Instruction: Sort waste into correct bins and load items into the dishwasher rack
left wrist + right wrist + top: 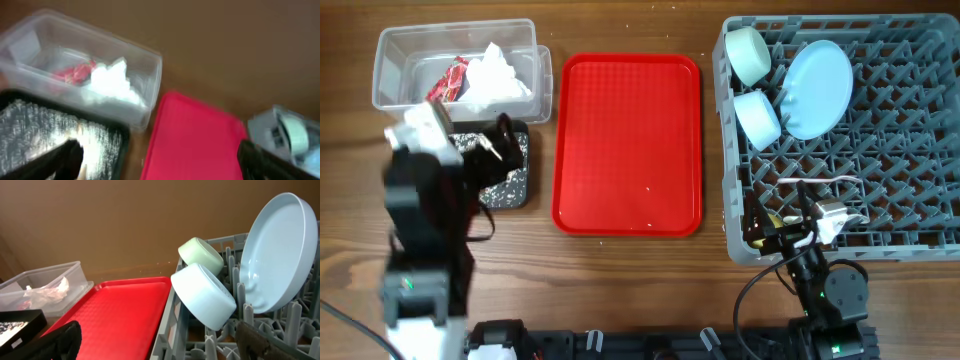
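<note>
The clear tub (390, 60) at the back left holds the crumpled white napkin (498, 75) and the red wrapper (450, 80); both also show in the left wrist view (112, 80) (75, 72). The black tray (515, 185) with speckled food scraps lies in front of it. My left gripper (498, 145) (160, 165) hangs open and empty over that tray. The grey rack (910, 130) holds two blue-green bowls (750, 55) (758, 118) and the pale blue plate (817, 88), all on edge. White utensils (820, 183) lie in it. My right gripper (770, 228) (165, 342) is open and empty at the rack's front left corner.
The flat red tray (628, 145) lies bare between the bins and the rack. It also shows in the right wrist view (115, 310). A bit of yellow (773, 218) shows under my right gripper. The arm bases stand at the table's front edge.
</note>
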Robot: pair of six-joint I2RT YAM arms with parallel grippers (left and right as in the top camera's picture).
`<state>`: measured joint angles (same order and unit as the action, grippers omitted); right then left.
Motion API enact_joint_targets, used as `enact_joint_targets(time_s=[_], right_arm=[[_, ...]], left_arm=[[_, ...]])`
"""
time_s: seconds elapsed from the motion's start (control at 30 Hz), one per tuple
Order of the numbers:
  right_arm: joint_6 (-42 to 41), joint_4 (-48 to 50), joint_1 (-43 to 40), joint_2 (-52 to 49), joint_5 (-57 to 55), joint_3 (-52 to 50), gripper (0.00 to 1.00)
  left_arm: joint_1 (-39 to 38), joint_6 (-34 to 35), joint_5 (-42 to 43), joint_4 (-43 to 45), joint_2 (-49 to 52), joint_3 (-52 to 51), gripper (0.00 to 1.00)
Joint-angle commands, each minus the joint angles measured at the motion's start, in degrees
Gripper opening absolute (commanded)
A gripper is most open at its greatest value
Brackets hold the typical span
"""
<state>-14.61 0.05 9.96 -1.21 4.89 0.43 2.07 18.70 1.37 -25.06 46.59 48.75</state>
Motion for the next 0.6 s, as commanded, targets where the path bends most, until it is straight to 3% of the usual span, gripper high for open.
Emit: enact_joint_targets(time_s=[0.0, 0.1, 0.2, 0.3, 0.4, 0.57], right_arm=[[1.0, 0.1, -0.3, 0.2, -0.5, -0.1, 1.00], [1.0, 0.1, -0.3, 0.2, -0.5, -0.1, 1.00], [1.0, 0.1, -0.3, 0.2, -0.5, -0.1, 1.00], [1.0, 0.1, -0.3, 0.2, -0.5, -0.1, 1.00], [1.0, 0.1, -0.3, 0.2, -0.5, -0.1, 1.00], [1.0, 0.1, -0.3, 0.2, -0.5, -0.1, 1.00]], left_arm=[[0.4, -0.8, 5.3, 16.5, -15.6, -23.7, 1.00], [0.4, -0.8, 5.7, 26.7, -28.2, -38.1, 1.00], [0.5, -3.7, 5.7, 27.9, -38.0, -45.5, 1.00], [0.6, -5.2, 5.6, 27.8, -42.6, -48.2, 1.00], [0.6, -7.0, 5.2, 21.2, -46.4, -48.4, 1.00], [0.3, -8.0, 5.2, 21.2, -46.4, -48.4, 1.00]])
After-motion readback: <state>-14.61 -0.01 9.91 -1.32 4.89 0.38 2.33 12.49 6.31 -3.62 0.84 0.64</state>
